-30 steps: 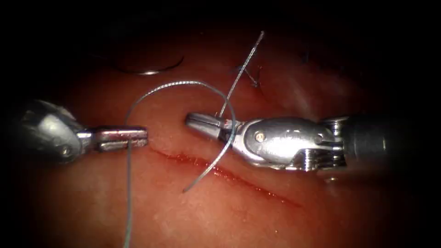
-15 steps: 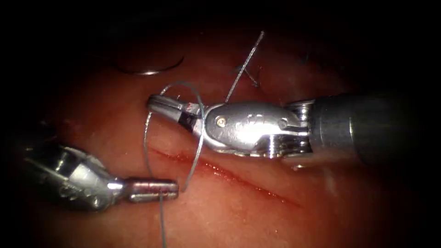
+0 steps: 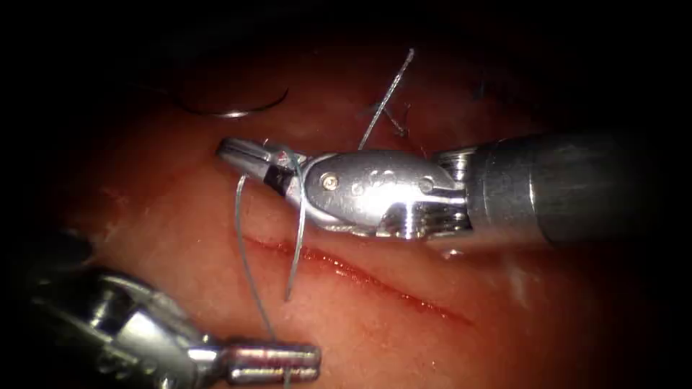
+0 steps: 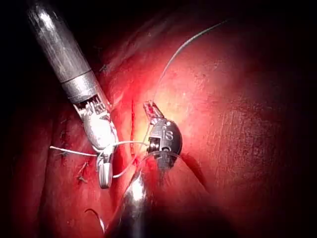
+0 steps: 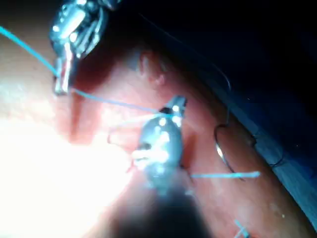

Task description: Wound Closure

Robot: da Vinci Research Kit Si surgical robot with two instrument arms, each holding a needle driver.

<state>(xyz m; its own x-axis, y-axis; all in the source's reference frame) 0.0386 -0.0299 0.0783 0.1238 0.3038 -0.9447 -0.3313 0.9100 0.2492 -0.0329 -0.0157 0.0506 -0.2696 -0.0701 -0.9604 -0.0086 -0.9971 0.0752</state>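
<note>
Red, wet tissue (image 3: 461,346), one cut (image 3: 375,279) running across it. Two tools: right tool (image 3: 249,155) above the cut, jaws shut with the thread (image 3: 245,238) looped around them; left tool (image 3: 288,362) below it, jaws pinching that same strand. One curved needle (image 3: 234,112) lies free on the tissue, far side. One knotted stitch (image 3: 393,119) with cut ends.

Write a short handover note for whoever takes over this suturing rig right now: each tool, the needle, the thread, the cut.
Left tool: shut on the thread, low, left of the cut.
Right tool: jaws shut, above the cut, thread looped around them.
Needle: lying free on the tissue at upper left, not in it, held by neither tool.
Done: a stitch with cut ends sits at the top.
Left: the cut is open along its visible length.
</note>
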